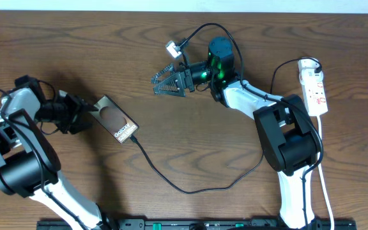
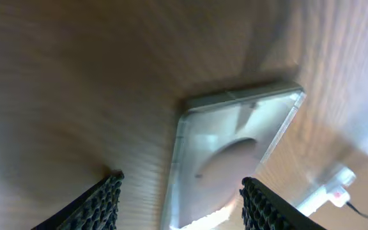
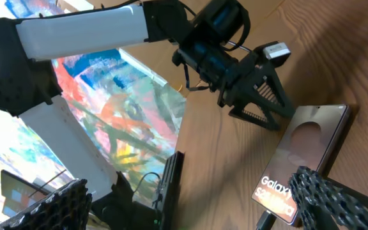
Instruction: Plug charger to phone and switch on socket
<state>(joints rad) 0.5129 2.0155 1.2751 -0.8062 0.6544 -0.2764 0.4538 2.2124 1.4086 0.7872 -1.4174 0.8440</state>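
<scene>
**Overhead and wrist views, charging task, late stage.** The phone (image 1: 115, 119) lies flat on the table (image 1: 56, 38), screen upward, and serves as the landmark. The left gripper (image 1: 92, 112) sits at the end of the phone farthest from the socket, jaws part open to either side of that end. In the left wrist view neither finger (image 2: 98, 206) presses on the casing, so nothing is gripped. The charger (image 1: 190, 190) runs from the opposite end of the phone in a loose loop across the table toward the socket (image 1: 314, 84), which lies well apart from the phone, beyond the right arm. The cable's tip meets the phone's edge and appears seated, though the joint is too small to confirm. The right gripper (image 1: 154, 85) hovers between phone and socket, jaws open and empty, pointing toward the phone. Judged progress: plugging in looks done or nearly so; the socket is yet to be switched on, its switch position is not legible, and the right arm is the nearer to it
</scene>
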